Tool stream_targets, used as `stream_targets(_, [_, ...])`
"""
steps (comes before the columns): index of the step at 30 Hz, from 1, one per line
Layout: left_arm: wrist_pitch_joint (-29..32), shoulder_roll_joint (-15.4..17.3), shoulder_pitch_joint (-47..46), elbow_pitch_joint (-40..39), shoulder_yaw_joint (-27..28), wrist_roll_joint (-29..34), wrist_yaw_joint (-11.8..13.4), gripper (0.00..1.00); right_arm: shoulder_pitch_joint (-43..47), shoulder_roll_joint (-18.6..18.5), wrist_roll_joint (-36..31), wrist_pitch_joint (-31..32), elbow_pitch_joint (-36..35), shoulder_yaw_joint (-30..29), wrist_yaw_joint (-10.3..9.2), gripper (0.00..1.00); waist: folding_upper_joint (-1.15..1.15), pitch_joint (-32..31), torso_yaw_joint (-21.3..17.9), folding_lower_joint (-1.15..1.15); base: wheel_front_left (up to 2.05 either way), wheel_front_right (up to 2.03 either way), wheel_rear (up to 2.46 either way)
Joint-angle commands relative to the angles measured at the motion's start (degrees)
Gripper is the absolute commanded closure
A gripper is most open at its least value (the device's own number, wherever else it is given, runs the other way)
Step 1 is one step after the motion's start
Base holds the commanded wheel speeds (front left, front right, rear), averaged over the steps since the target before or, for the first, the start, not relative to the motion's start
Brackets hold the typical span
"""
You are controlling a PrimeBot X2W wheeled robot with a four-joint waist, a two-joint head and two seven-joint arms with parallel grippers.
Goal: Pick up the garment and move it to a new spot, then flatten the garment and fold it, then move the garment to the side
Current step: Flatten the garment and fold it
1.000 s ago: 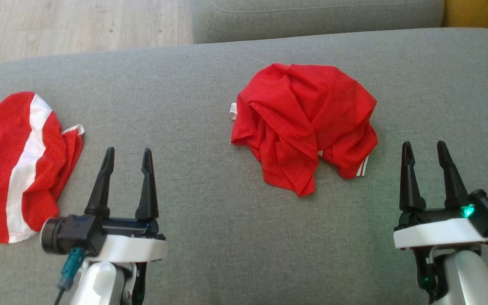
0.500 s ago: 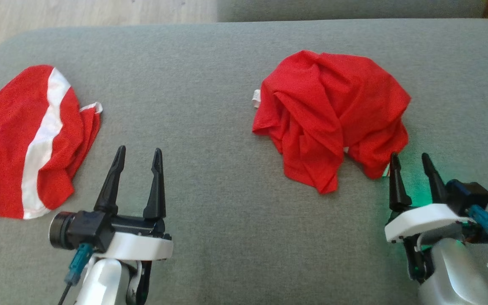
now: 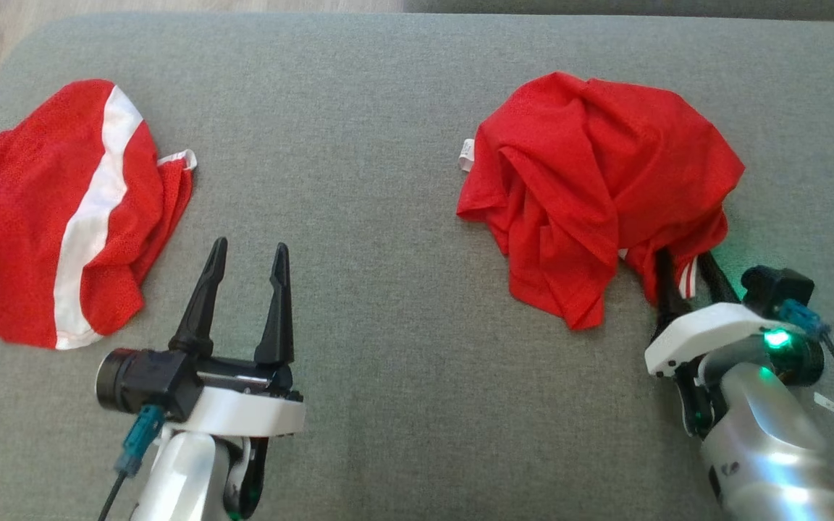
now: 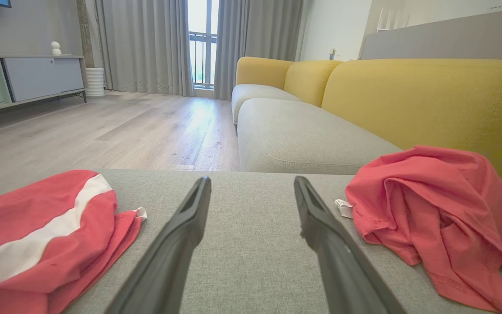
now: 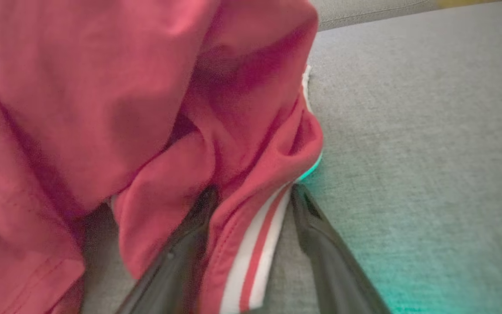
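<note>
Red crumpled garment [image 3: 605, 181] sits bunched on the right half of the grey cushion [image 3: 388, 376], well apart from a second red piece with a white band [image 3: 62, 217] at far left. Right gripper [image 3: 683, 271] is down at the heap's near corner, jaws apart with the white-striped hem [image 5: 255, 244] between them, one finger tucked under a fold, not clamped yet. The hem is likely picked as a firm edge to lift by. Left gripper [image 3: 250, 246] hovers wide open over bare cushion, probably waiting its turn.
</note>
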Motion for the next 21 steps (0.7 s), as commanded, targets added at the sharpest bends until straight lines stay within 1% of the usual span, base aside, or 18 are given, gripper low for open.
stream_targets(1, [-0.29,0.09,-2.10,-1.61,1.59,-0.07,-0.28,0.00,0.55,1.13,0.81,0.55,1.22,2.32,0.44,1.00,0.00,-0.03,0.06,0.00,0.00,0.00,0.00])
stream_targets(4, [-0.29,0.01,-2.18,-1.64,2.02,-0.16,-0.41,0.00,-0.01,1.13,1.07,0.52,-0.75,0.63,0.44,1.00,0.00,-0.30,-0.16,0.00,0.00,0.00,0.00])
stream_targets(6, [-0.29,-0.03,-2.01,-1.64,2.39,-0.11,-0.42,0.00,0.26,1.13,0.55,0.51,-3.32,-1.92,0.44,1.00,0.00,-0.72,-0.49,0.00,0.00,0.00,0.00])
stream_targets(12, [-0.29,-0.10,-1.25,-1.74,3.32,-0.35,-0.53,0.00,1.16,1.13,1.13,0.50,-12.40,-13.53,0.44,1.00,0.00,-2.58,-1.79,0.00,0.00,0.00,0.00])
stream_targets(17, [-0.29,-0.13,-0.56,-1.79,3.43,-0.89,-0.59,0.00,-1.02,1.13,0.88,0.49,-19.14,-23.17,0.44,1.00,0.00,-4.36,-2.83,0.00,0.00,0.00,0.00])
stream_targets(20, [-0.29,-0.13,-0.12,-2.01,3.32,-1.55,-0.30,0.00,-4.02,1.13,-1.35,0.57,-22.74,-27.74,0.44,1.00,0.00,-5.18,-3.19,0.00,0.00,0.00,0.00])
stream_targets(21, [-0.29,-0.13,-0.12,-2.01,3.32,-1.55,-0.30,0.00,-4.02,1.13,-1.35,0.57,-22.74,-27.74,0.44,1.00,0.00,-5.18,-3.19,0.00,0.00,0.00,0.00])
